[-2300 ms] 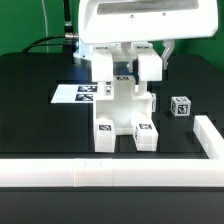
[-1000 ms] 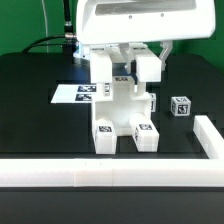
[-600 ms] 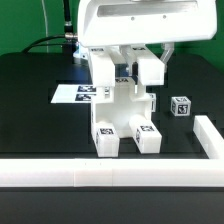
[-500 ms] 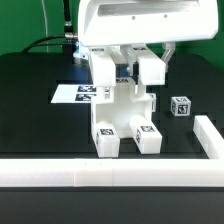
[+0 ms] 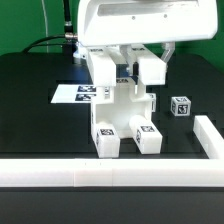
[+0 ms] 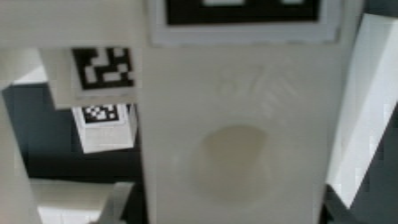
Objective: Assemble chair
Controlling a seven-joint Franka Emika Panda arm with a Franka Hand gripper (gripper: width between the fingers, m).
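white glossy plastic chair (image 5: 122, 108), partly built, standing near the middle of a black table (image 5: 35, 130) in the exterior view. two chunky legs (image 5: 104, 138) stretched toward 6 o'clock, each capped with a small black-and-white tag (image 5: 146, 129). two thick bars of a separate piece held above the chair at 11 and 1 o'clock, pointing toward the camera, reaching the underside of the arm's broad white hand.

gripper (image 5: 125, 70) lowered from 12 o'clock astride the right-hand one of those bars, jaws narrow, by all appearances clamped on a chair piece there. fingertips mostly hidden by white plastic, so exact contact hard to make out.

loose white block (image 5: 180, 107) with a tag on its face, sitting on the table at 3 o'clock from the chair, apart from it. marker board (image 5: 78, 93) lying flat at 10 o'clock, partly covered by the chair. long low white rail (image 5: 100, 172) running across at 6 o'clock and turning up toward 4 o'clock, near the legs but not touching. dark cable (image 5: 48, 43) trailing at 11 o'clock, green backdrop behind it.

seen from the wrist camera, close and blurred: one broad white bar (image 6: 231, 150) of the chair filling the middle, tag at one end, faint round dimple on its face. second tagged white piece (image 6: 103, 72) just beside it, dark table beyond.
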